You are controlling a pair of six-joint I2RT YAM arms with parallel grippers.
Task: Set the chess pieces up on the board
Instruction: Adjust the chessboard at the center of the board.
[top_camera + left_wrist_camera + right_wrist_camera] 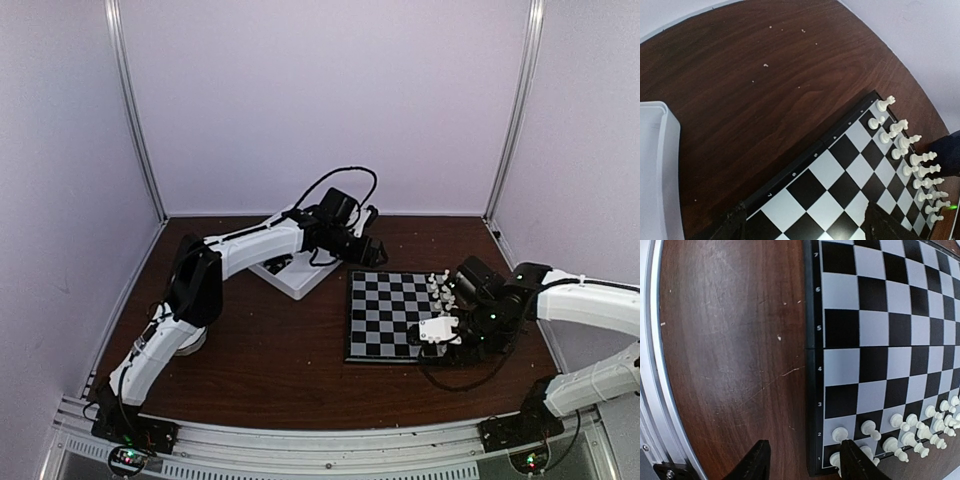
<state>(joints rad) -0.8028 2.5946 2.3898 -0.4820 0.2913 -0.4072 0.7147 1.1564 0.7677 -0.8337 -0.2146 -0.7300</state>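
L gripper (805,222) spread wide over board's (832,172) far-left corner. R gripper (802,455) spread too, straddling near-right corner by white pieces (870,428), nothing pinched.

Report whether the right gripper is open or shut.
Open: on the right gripper, the fingers stand well apart, with only table and an edge of the board between them; nothing held.

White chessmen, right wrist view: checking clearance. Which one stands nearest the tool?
The white chessman on the corner square of the board, by the "1" mark, partly hidden behind a finger of the right tool; the others stand farther off.
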